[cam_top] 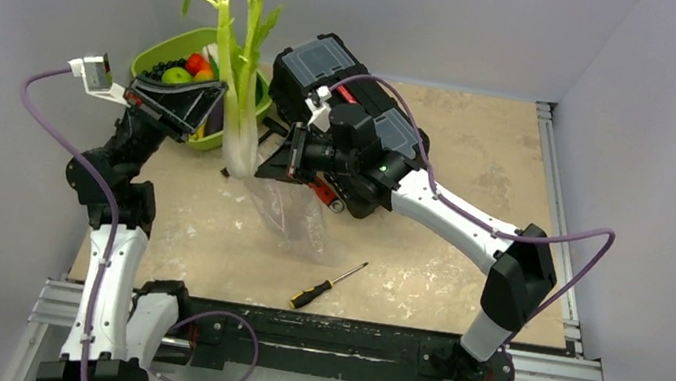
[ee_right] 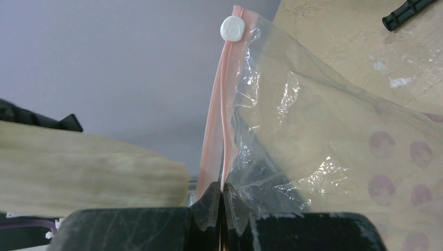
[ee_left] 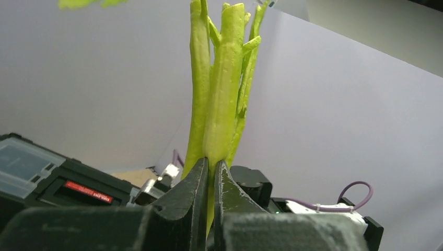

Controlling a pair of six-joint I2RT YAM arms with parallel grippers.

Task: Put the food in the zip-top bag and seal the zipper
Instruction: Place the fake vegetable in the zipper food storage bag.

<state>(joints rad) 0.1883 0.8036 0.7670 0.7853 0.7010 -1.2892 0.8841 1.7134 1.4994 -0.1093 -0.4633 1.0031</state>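
In the top view the left gripper (cam_top: pixel 216 97), left of centre, is clenched on the leek (cam_top: pixel 242 75), which stands nearly upright with its leaves at the top of the frame and its white base low, just left of the right gripper (cam_top: pixel 269 164). The left wrist view shows both fingers (ee_left: pixel 188 193) pressed against the green stalk (ee_left: pixel 223 99). The right gripper, at centre, is pinched shut on the bag (cam_top: pixel 295 216), which hangs crumpled from it down to the table (cam_top: pixel 478 171). In the right wrist view its jaws grip the pink zipper (ee_right: pixel 218 120), the white slider (ee_right: pixel 232 27) at the strip's far end, the clear film (ee_right: pixel 313 136) spreading right and the leek's pale base (ee_right: pixel 89 172) at lower left, just beside the strip. The tray (cam_top: pixel 158 50) at upper left holds an apple (cam_top: pixel 176 75) and other food. A toolbox (cam_top: pixel 327 68) sits behind the right gripper, and a screwdriver (cam_top: pixel 328 284) lies below centre.
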